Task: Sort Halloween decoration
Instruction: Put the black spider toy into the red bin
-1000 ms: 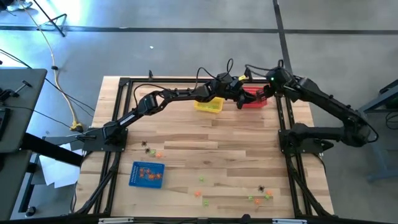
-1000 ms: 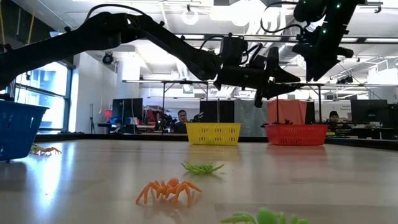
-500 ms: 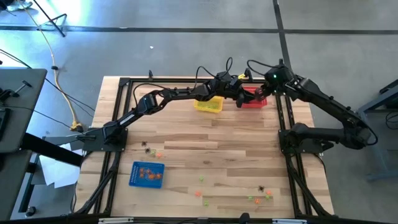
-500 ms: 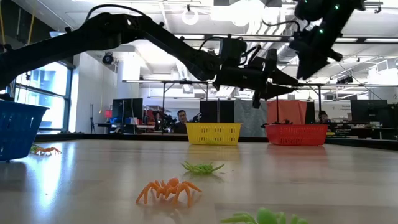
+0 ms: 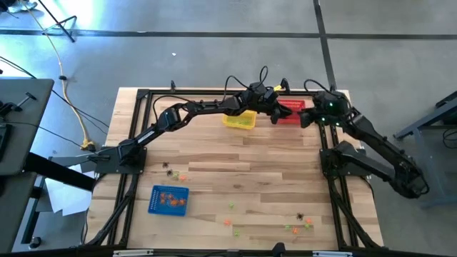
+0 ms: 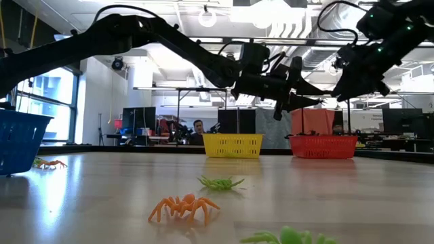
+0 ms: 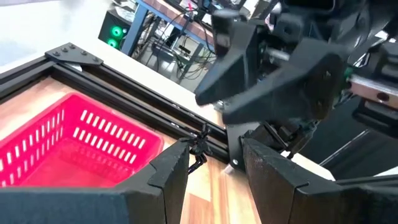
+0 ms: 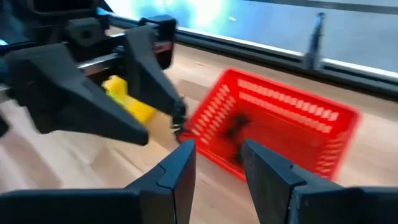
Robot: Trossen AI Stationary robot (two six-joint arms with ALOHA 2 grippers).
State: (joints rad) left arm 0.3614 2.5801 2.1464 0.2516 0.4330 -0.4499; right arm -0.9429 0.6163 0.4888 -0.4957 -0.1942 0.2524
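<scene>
The left gripper (image 5: 275, 114) is held above the worktop (image 5: 243, 164) at its far side, beside the left edge of the red basket (image 5: 291, 111), and is open. The right gripper (image 5: 305, 118) is raised just beyond the basket's right edge, with its fingers parted and nothing seen between them. A few black trinkets (image 8: 235, 129) are seen lying inside the red basket. A yellow basket (image 5: 240, 120) is set just left of the red one, under the left arm. A blue basket (image 5: 168, 200) holding orange trinkets (image 5: 170, 199) stands near the front left. Loose pieces are scattered over the near half of the worktop: a black spider and an orange piece (image 5: 183, 177) close to the left arm's base, and green (image 5: 230, 206) and orange ones with another black spider (image 5: 300, 216) toward the near right. In the low view an orange spider (image 6: 183, 205) and a green spider (image 6: 220, 181) are seen close to the camera.
</scene>
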